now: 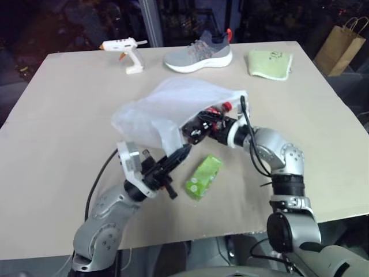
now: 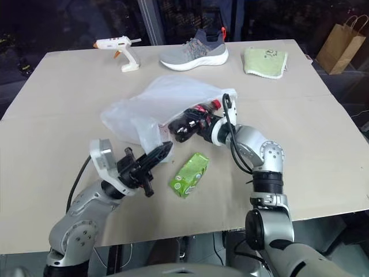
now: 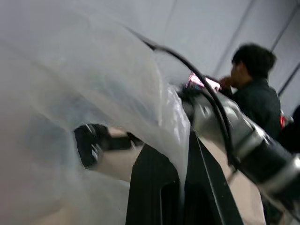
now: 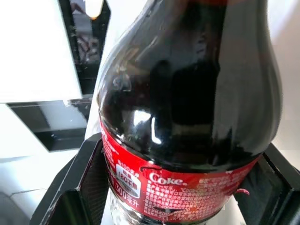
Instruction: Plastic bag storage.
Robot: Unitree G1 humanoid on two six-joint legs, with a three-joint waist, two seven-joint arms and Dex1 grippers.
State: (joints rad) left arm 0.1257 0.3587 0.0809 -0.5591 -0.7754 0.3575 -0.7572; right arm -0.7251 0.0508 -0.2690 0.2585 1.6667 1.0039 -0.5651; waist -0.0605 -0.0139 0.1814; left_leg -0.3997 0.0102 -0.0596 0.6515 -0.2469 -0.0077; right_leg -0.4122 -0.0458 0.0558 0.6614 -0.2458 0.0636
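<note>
Translucent plastic bag, mouth toward right pincer clamping cola bottle; left pincer seemingly pinching its edge.

Bystander items on the worktop

Along the far edge of the worktop a white glue gun, a grey sneaker and a folded green cloth are lined up, well apart. A green packet is seen lying near the front edge. A brown paper bag is stood beyond the far right corner. A person is glimpsed in the left wrist view.
</note>
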